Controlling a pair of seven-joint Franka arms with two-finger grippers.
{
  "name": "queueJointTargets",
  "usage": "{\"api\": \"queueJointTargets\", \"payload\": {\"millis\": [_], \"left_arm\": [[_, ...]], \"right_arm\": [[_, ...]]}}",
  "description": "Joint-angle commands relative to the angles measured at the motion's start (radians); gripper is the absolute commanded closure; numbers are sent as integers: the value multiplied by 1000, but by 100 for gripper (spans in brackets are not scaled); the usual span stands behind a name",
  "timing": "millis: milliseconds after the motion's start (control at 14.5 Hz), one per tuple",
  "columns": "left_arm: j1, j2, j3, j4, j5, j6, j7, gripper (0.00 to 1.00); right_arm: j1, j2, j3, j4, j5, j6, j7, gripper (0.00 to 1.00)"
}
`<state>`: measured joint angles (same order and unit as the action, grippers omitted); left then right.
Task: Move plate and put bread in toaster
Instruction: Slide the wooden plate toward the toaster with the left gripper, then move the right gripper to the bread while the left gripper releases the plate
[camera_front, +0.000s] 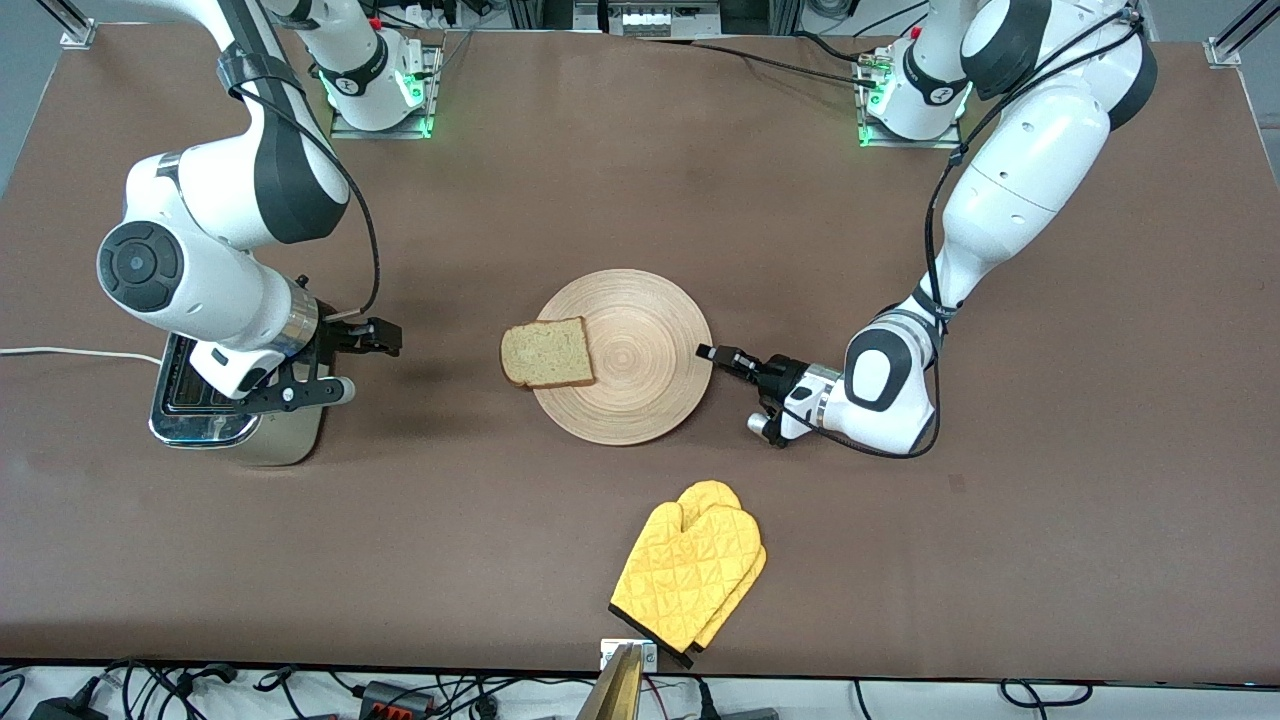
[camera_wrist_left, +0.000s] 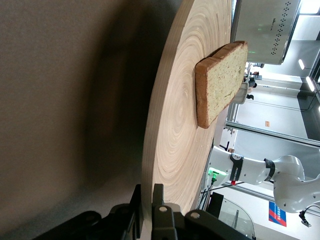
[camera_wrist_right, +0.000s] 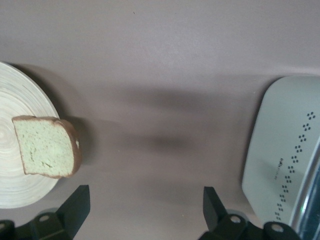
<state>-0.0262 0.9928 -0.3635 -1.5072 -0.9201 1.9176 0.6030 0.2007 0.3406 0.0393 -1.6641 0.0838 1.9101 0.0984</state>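
Light-wood, ring-grained and round, the plate (camera_front: 640, 375) lies at the table's middle. The bread (camera_front: 547, 353), 1 pale slice with dark crust, rests on its rim toward the right arm's end, overhanging the edge. The left gripper (camera_front: 712, 354) reaches in low and level, fingers pinching the plate's rim at the left arm's end. The right gripper (camera_front: 385, 337) hangs beside the chrome-topped toaster (camera_front: 232, 412), its 2 fingers (camera_wrist_right: 75, 206) spread wide.
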Motion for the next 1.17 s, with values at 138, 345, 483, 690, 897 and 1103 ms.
{"api": "queueJointTargets", "payload": {"millis": [138, 345, 483, 690, 897, 1103], "left_arm": [[2, 10, 5, 25, -28, -23, 77, 90], [11, 10, 8, 25, -26, -23, 75, 65], [17, 10, 9, 25, -25, -23, 75, 52], [18, 3, 43, 27, -23, -28, 75, 45], [58, -6, 51, 28, -22, -37, 70, 44], [116, -26, 49, 71, 35, -92, 61, 44]], "right_arm": [[12, 43, 1, 1, 99, 17, 11, 0], [34, 55, 1, -9, 102, 30, 23, 0], [51, 74, 1, -14, 128, 36, 26, 0], [66, 97, 1, -49, 218, 98, 26, 0], [83, 162, 1, -56, 304, 183, 26, 0], [111, 215, 1, -56, 381, 247, 23, 0]]}}
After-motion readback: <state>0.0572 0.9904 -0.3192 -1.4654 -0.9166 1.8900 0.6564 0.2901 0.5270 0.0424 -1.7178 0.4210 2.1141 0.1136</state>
